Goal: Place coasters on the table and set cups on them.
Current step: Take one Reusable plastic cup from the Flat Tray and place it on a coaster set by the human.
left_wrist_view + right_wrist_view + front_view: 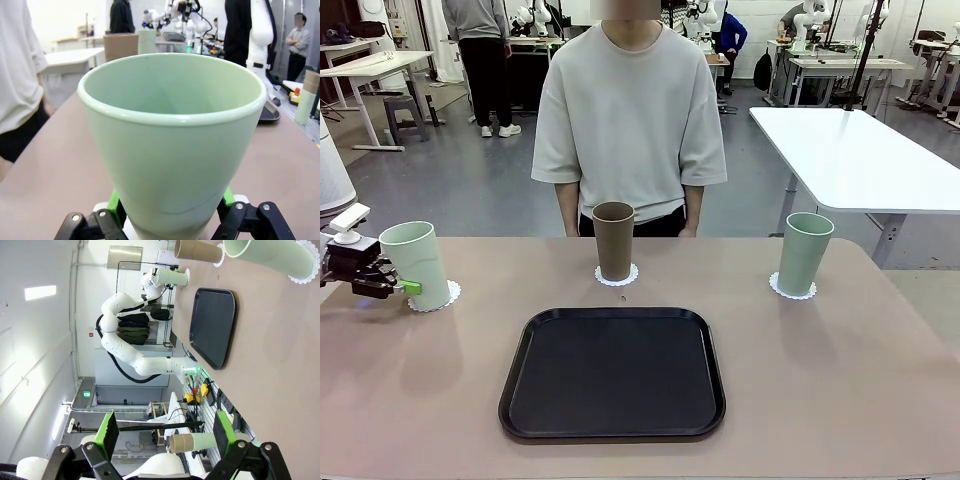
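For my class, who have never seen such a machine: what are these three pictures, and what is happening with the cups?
Two robot arms share a beige table with a person. One picture looks across it; the others come from cameras on each wrist. Three cups stand on white coasters: a brown cup mid-table, a mint cup on the right, another mint cup on the left. The left gripper, with green-padded fingers, is closed on that last cup. The right gripper is open, holding nothing. A black tray lies nearest the camera.

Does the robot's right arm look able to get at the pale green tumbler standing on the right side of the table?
Probably yes. The pale mint green tumbler stands alone on its white lacy doily, well apart from the black tray, and the right gripper is open and holds nothing.
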